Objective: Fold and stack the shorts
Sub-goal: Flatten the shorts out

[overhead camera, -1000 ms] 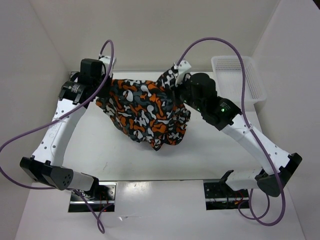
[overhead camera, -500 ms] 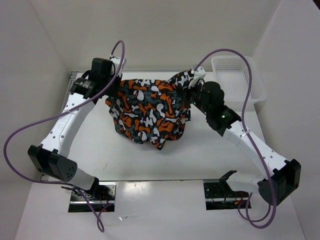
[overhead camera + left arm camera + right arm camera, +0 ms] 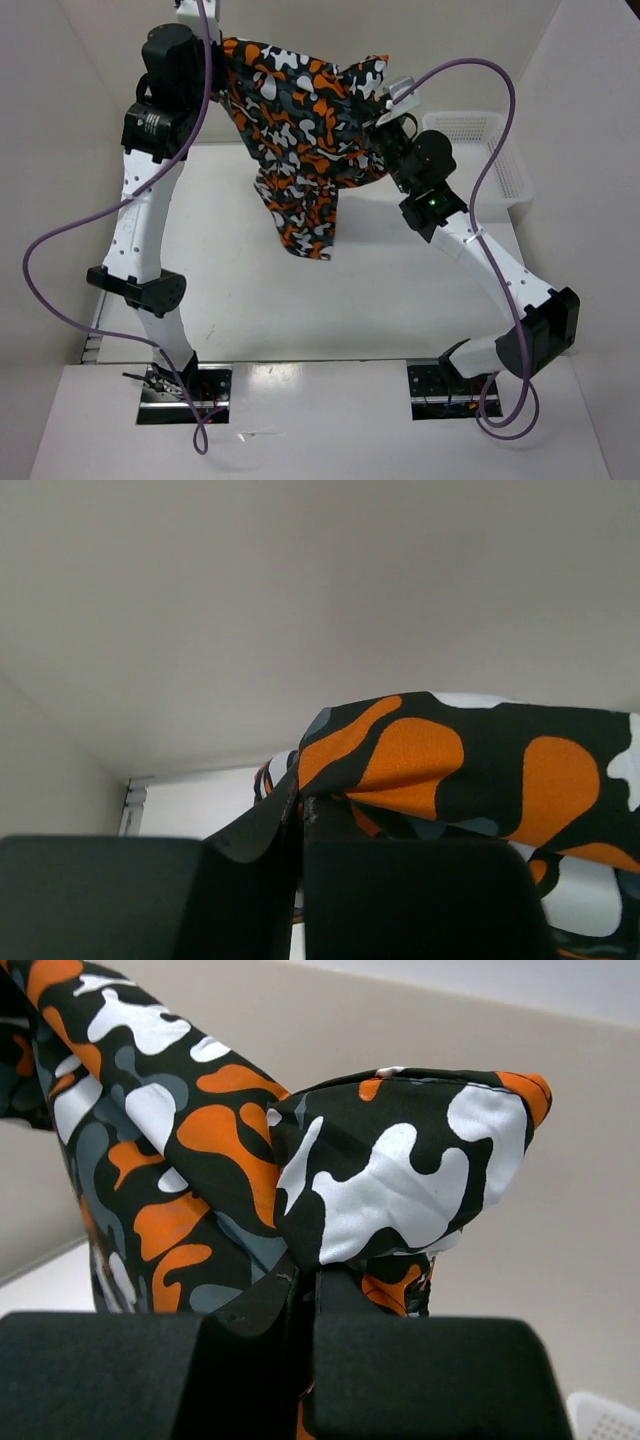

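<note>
There is one pair of camouflage shorts (image 3: 300,120), two robot arms (image 3: 140,225) (image 3: 490,263), two purple cables (image 3: 27,275) (image 3: 470,62), one white mesh basket (image 3: 500,150) and one white table (image 3: 230,290).

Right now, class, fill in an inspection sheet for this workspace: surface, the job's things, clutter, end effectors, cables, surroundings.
Surface: white table, matte.
Job's things: shorts, unfolded, hanging between the two end effectors; whether the lowest corner touches the table cannot be told.
Clutter: white mesh basket at the table's far right; nothing seen inside.
End effectors: left end effector shut on the shorts; right end effector shut on the shorts.
Cables: purple cable loops wide off the left arm; a second arcs over the right arm.
Surroundings: plain white walls; nothing else seen.
</note>
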You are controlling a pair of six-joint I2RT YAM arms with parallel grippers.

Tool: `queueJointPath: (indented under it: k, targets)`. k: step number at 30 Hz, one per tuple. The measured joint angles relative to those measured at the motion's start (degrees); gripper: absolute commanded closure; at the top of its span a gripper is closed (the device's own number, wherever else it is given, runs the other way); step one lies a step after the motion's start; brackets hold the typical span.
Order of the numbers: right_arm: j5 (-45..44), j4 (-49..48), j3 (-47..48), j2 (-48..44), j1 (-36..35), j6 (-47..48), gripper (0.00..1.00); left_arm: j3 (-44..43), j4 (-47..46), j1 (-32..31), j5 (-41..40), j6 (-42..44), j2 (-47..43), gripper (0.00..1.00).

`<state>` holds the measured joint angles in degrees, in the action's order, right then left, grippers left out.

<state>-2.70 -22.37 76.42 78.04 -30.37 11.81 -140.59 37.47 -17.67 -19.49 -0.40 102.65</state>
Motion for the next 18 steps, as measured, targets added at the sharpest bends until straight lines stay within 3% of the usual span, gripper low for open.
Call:
queueJointPath:
  k: [3,7,10,15,16,17,18]
  targets:
    - [-0.07,-1.62,0.52,1.27,-0.02,0.55,1.00,-8.11,2.56,0.00,-0.66,-0.04,3.72,0.98]
    - [3.32,1.16,-1.18,-1.14,0.09,1.79,1.00,-4.98,7.32,0.13,0.46,-0.04,1.46,0.97]
    - [11.08,11.69,-4.17,-4.94,0.31,4.09,1.00,6.93,10.23,0.22,1.90,-0.02,-4.66,0.97]
    - [25.38,33.59,-7.58,-6.82,0.68,7.85,0.99,37.03,12.96,0.24,4.42,-0.04,-17.49,0.97]
    - [27.56,36.68,-8.79,-6.95,0.68,8.83,0.94,42.49,13.40,0.24,5.49,-0.04,-19.54,0.97]
    - [29.33,39.10,-10.64,-7.32,0.68,9.75,0.64,47.60,13.88,0.22,6.80,-0.07,-21.18,0.97]
    - [30.16,40.87,-12.96,-8.15,0.63,10.34,0.55,51.43,14.21,0.13,8.02,-0.07,-22.38,0.95]
